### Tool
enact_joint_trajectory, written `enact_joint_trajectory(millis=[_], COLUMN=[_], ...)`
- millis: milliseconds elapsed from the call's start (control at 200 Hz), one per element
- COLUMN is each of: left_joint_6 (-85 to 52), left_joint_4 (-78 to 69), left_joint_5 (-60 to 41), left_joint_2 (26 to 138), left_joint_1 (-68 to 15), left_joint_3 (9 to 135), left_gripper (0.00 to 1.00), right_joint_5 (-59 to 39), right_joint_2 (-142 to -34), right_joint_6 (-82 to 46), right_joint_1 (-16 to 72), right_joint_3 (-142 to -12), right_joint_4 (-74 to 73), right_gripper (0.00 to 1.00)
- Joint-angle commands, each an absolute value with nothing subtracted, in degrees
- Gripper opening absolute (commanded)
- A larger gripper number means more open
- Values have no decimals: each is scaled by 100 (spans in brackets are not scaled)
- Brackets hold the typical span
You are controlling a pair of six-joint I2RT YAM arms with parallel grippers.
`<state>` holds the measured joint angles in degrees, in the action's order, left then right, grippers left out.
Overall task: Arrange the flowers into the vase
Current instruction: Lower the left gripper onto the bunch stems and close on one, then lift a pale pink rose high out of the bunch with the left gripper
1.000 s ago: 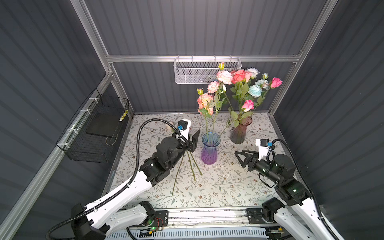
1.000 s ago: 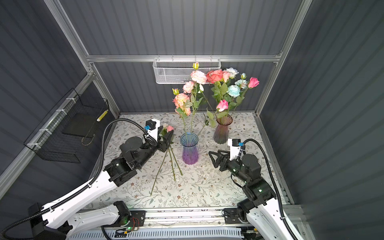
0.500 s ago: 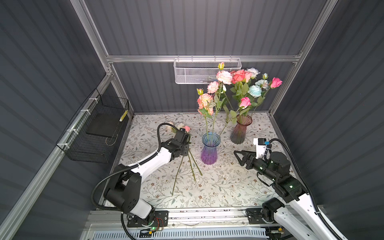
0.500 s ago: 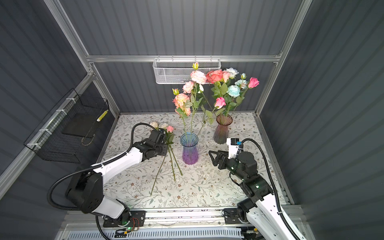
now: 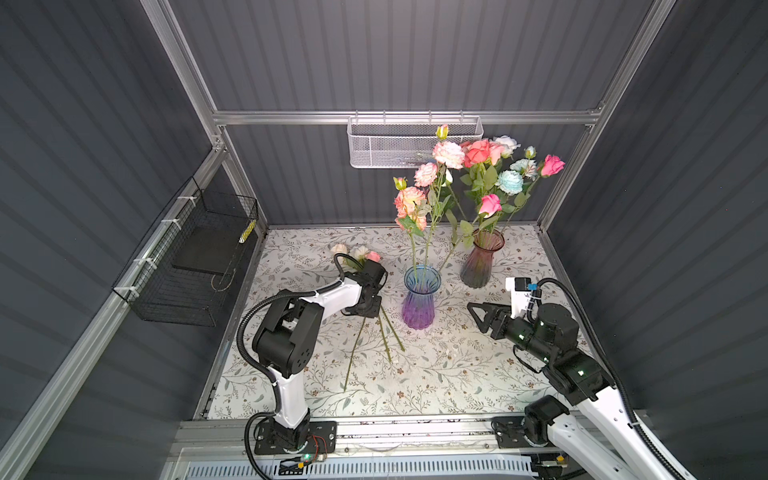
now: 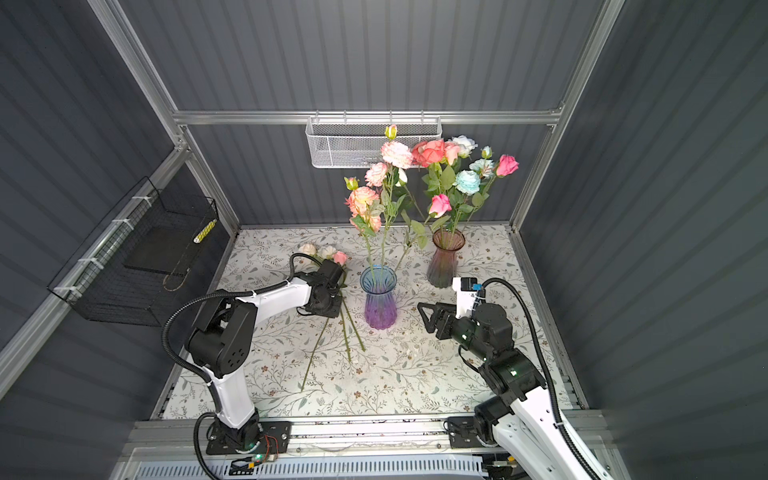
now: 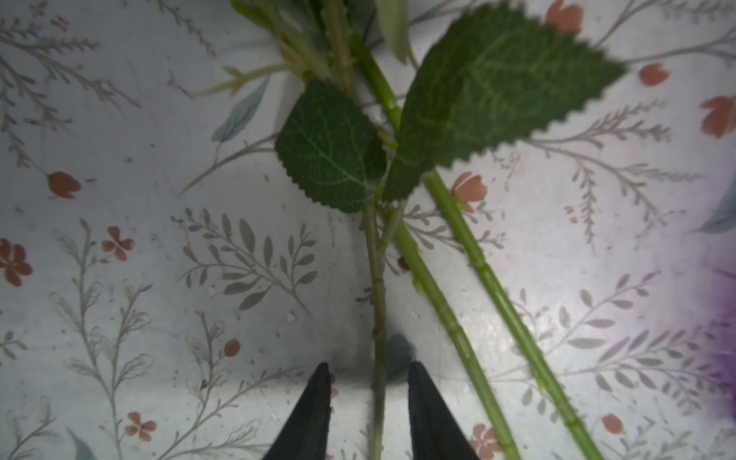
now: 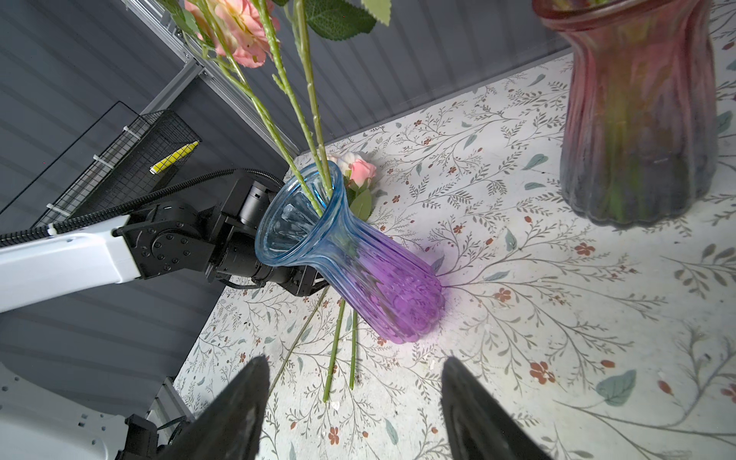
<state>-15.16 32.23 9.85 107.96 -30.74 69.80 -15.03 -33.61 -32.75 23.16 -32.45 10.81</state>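
Black fingers of the right hand stood wide apart and empty, near the blue-and-purple vase. Left of it the left hand was down at the worktop, its fingers narrowly parted either side of one thin stem without pinching it. Three loose flowers lay there beside that vase; further back, others stood in it and in the red vase
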Motion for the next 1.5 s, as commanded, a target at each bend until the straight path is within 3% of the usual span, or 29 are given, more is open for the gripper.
enact_joint_trajectory(millis=[0,275,445,825,950,1140,1325,1496], left_joint_6=[-1547,-1548,-1593,-1716,-1696,-1780,-1867,-1871], left_joint_4=[3410,3296,3280,3034,2768,907,-1107,-1378], left_joint_5=[977,747,897,657,726,727,369,204], left_joint_2=[10836,11085,10983,9368,8550,6582,4686,4176], left_joint_1=[-3033,-2990,-2980,-2971,-2966,-2970,-2966,-2972], left_joint_3=[7071,7066,6997,6745,6519,5056,3719,3921], left_gripper=[32,7,0,0,0,0,0,0], right_joint_5=[-1528,-1477,-1400,-1547,-2259,-3339,-3078,-2963], right_joint_2=[-3324,-3228,-3095,-3115,-3178,-3609,-3909,-4011], right_joint_6=[-3288,-3234,-3193,-3285,-3327,-3604,-3531,-3549], right_joint_1=[2335,2338,2337,2333,2335,2345,2354,2353], right_joint_3=[-3181,-3226,-3236,-3275,-3142,-2622,-2603,-2668], right_joint_4=[1058,1157,1271,1182,745,-667,-723,-749], right_gripper=[70,70,70,70,70,72,73,74])
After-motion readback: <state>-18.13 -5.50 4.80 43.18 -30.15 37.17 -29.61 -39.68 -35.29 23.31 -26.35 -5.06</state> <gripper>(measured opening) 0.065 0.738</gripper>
